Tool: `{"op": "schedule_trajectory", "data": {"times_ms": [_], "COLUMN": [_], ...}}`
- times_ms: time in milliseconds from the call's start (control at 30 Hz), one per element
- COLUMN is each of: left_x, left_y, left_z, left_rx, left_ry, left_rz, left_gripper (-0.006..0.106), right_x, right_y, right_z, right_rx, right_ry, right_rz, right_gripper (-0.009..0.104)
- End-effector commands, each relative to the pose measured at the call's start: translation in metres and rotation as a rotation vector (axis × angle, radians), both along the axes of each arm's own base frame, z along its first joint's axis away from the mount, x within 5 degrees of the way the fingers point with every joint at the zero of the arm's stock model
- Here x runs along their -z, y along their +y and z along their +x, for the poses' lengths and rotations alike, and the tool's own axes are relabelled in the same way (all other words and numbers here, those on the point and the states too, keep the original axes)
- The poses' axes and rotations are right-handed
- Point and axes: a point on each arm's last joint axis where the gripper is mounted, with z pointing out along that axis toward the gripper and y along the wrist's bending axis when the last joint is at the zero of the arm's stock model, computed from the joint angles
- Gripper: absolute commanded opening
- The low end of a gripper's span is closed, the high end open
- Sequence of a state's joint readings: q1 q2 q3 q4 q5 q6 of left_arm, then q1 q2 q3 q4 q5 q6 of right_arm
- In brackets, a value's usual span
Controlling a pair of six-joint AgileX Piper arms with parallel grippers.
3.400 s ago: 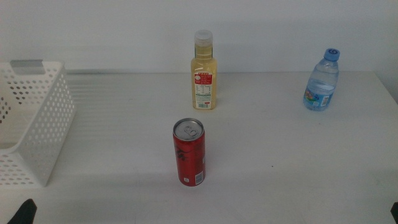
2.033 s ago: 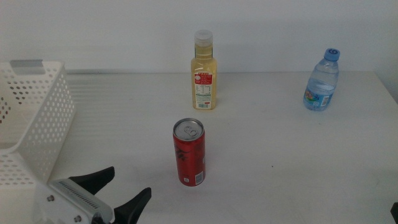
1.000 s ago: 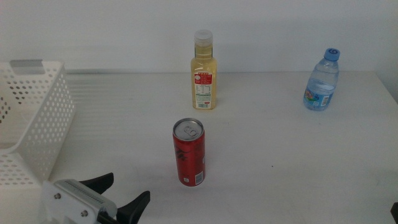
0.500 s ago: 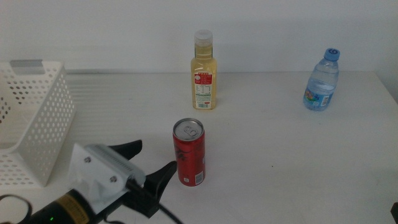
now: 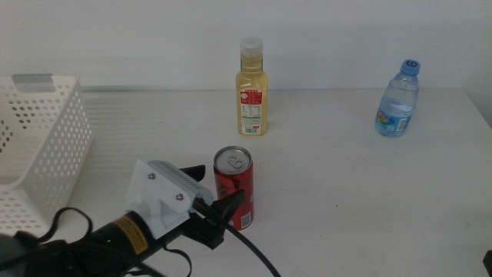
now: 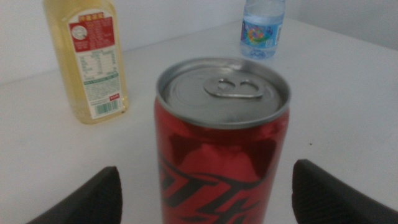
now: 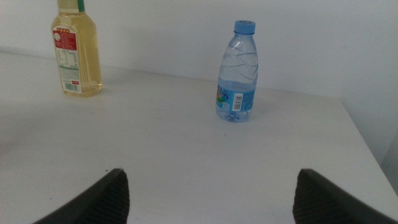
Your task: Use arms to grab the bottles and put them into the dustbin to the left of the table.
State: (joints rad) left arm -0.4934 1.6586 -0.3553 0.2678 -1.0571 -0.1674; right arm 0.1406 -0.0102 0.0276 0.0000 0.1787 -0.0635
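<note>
Middle view: left gripper (image 5: pixel 209 192) sits low at the near-left of the plain white matte table (image 5: pixel 346 192), jaws spread wide on either side of the upright red aluminium soda can (image 5: pixel 234 188). Left wrist view confirms the can (image 6: pixel 221 143) is centred between the two dark jaws, with clear gaps both sides, no contact visible. Yellow-liquid bottle with clear cap (image 5: pixel 252 88) and small blue-capped clear water bottle (image 5: pixel 398 98) stand well apart at the far edge. White perforated plastic dustbin (image 5: pixel 46 146) stands at the table's left.

Right gripper (image 7: pixel 205 193) waits, jaws apart, facing the water bottle.

Step judged: pre-grasp on can. Next: close jaws squarely on the can body, lift, carry left to the dustbin.
</note>
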Motion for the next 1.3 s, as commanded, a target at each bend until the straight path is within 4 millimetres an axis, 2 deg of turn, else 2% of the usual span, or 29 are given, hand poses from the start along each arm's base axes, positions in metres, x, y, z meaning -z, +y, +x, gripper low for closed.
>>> {"op": "schedule_trajectory", "data": {"times_ms": [0,533,800,900,1067,1267], "left_x": [-0.015,0.007,0.018,0.019,0.019,0.019], "left_y": [-0.007,-0.027,-0.031,-0.031,-0.029,-0.027], "left_z": [0.007,0.035,0.041,0.041,0.043,0.044], "left_rx": [0.022,0.067,0.077,0.063,0.034,0.016], "left_ry": [-0.091,-0.087,-0.093,-0.088,-0.089,-0.075], "left_rz": [-0.093,-0.134,-0.157,-0.159,-0.162,-0.178], "left_gripper": [0.09,0.09,0.09,0.086,0.063,0.016], "right_x": [-0.011,-0.011,-0.011,-0.011,-0.011,-0.011], "right_y": [0.0,0.0,0.0,0.0,0.0,0.0], "right_z": [-0.002,-0.002,-0.002,-0.002,-0.002,-0.002], "right_rx": [0.004,0.004,0.004,0.004,0.004,0.004], "right_ry": [-0.11,-0.11,-0.11,-0.11,-0.11,-0.11], "right_rz": [0.0,0.0,0.0,0.0,0.0,0.0], "right_gripper": [0.077,0.077,0.077,0.077,0.077,0.077]}}
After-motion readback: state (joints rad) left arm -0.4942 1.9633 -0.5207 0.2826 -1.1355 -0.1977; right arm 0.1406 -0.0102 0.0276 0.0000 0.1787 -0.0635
